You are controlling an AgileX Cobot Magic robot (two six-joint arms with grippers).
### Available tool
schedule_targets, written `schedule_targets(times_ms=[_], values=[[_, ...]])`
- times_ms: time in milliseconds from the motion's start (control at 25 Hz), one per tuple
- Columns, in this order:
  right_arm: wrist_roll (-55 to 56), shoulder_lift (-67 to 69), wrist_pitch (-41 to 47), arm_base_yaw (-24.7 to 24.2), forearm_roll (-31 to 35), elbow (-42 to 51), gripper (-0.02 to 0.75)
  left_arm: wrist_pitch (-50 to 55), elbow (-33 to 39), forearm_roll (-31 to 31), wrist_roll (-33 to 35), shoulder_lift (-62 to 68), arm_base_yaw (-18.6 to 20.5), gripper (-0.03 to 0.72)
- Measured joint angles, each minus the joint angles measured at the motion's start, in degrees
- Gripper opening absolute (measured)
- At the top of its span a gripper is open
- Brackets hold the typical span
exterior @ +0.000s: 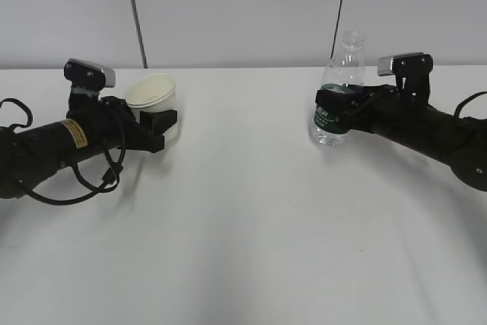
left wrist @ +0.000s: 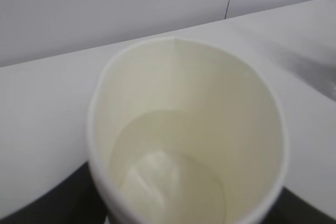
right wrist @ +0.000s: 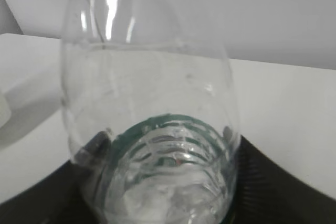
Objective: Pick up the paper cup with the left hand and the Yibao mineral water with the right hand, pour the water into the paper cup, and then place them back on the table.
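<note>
The paper cup [exterior: 154,101] is off-white and is held a little above the left of the white table [exterior: 243,226]. My left gripper [exterior: 158,125], on the arm with the yellow sticker, is shut on its lower wall. The left wrist view looks down into the cup [left wrist: 184,129], which holds a little clear water. The Yibao mineral water [exterior: 338,97], a clear uncapped bottle with a green label, is held at the right. My right gripper [exterior: 335,108] is shut on its label band. The right wrist view shows the bottle [right wrist: 152,114] between the black fingers [right wrist: 257,182], with water in it.
A pale wall with two dark vertical seams [exterior: 135,13] rises behind the table's far edge. Black cables [exterior: 91,180] loop beside the left arm. Bare white tabletop lies between the two arms and in front of them.
</note>
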Motion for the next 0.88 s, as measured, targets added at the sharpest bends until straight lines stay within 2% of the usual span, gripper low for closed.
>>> schedule_targets(times_ms=[200,880], values=[[-0.6,1.84,-1.71,-0.08,2.73,0.0,0.465,0.86,0.0,0.0,0.12,0.0,0.13,0.398],[-1.05,2.39,-1.82,-0.08,3.51,0.0,0.465,1.38,0.0,-2.63,3.06,0.94,0.13,0.398]])
